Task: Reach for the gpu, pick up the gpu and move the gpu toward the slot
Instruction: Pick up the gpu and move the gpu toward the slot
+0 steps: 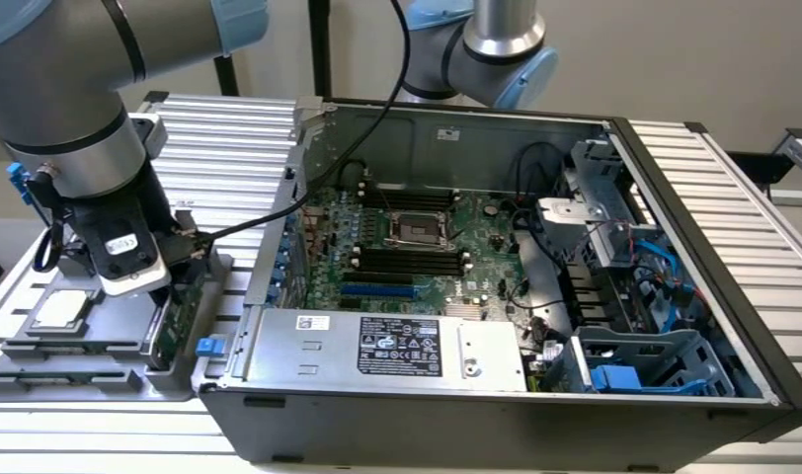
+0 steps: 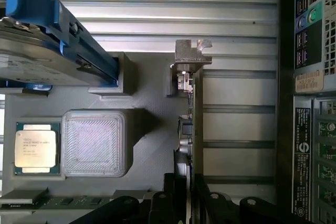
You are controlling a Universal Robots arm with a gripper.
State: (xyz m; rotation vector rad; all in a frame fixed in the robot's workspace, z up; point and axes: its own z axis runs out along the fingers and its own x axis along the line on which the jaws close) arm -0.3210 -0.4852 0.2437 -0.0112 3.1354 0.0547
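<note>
Claw [image 2: 189,182] at the gpu [image 2: 193,124] in grey holder [image 2: 152,98].

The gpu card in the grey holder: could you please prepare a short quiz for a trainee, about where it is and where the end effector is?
1. True or false: the thin green gpu card with the silver metal bracket already sits inside the open black computer case.
2. Multiple choice: the end effector is nearest to
A. the gpu card
B. the square silver processor chip
C. the grey hard drive with blue rails
3. Fill the gap: in the exterior view, the grey plastic holder tray lies on the view's ____ side of the case.

Key: 1 false, as the card stands on edge in the tray; 2 A; 3 left.
</note>
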